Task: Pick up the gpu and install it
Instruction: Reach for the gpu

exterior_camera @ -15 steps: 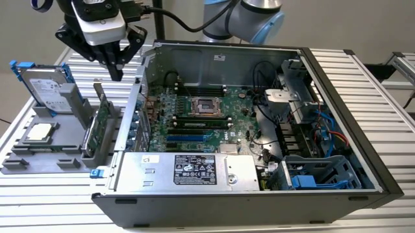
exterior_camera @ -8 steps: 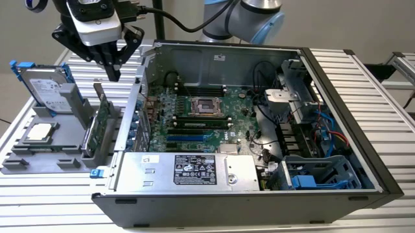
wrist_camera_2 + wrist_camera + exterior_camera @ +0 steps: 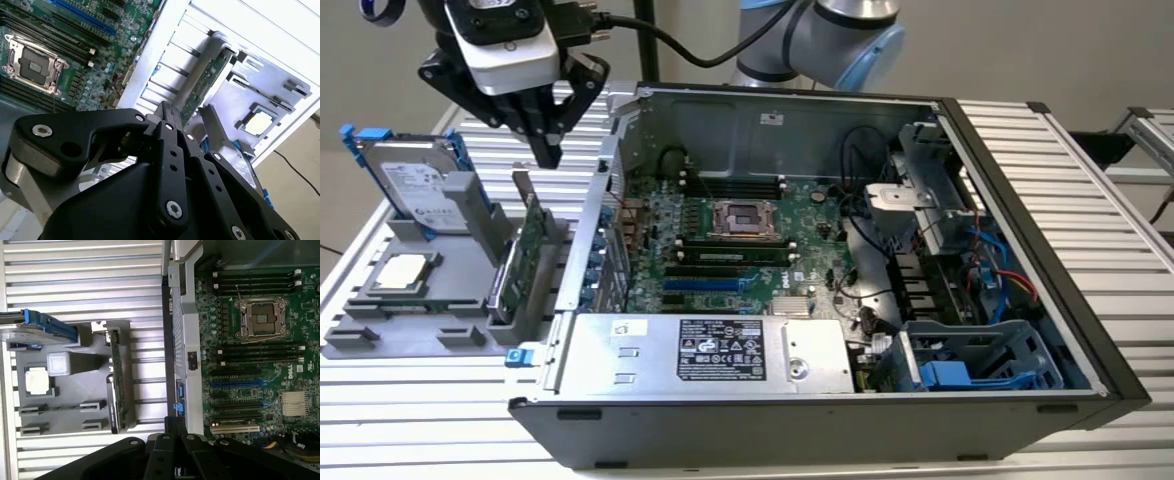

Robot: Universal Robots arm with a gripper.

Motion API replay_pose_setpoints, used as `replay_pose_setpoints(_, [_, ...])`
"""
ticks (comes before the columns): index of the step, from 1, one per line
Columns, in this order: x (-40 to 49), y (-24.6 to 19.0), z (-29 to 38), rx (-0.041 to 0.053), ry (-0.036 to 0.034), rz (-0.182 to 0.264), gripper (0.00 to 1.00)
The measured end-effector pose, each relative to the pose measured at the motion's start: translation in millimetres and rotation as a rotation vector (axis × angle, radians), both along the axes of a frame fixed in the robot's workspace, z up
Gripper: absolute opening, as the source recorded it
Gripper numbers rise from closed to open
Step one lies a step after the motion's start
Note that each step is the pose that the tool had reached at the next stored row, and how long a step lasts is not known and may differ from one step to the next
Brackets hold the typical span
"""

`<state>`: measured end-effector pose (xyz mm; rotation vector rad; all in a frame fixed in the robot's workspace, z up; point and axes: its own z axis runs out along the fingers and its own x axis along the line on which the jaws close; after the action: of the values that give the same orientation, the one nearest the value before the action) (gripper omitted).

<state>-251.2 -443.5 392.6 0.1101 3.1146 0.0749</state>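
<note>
1. Step in hand: approach for pick-up. The gpu [image 3: 518, 268] is not yet grasped and not installed.
2. In the exterior view the gpu stands on edge in the grey holder [image 3: 400, 330], at 9 o'clock of the open computer case [image 3: 761, 420].
3. The gripper [image 3: 546, 152] hangs at 12 o'clock of the gpu, apart from it. Its fingers are pressed together and hold nothing.
4. Judgement: the next move calls for spread fingers and a straight descent astride the card's top edge.

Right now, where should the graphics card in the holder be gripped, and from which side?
Probably its free top edge, coming straight down. The graphics card stands on edge in the grey holder, lower edge slotted in, so jaws can pinch its two flat faces.
</note>
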Motion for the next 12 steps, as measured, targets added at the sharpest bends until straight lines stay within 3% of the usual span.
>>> replay_pose_setpoints(12, [-8.6,-1.9,0.0,0.0000,0.0000,0.000,0.00])
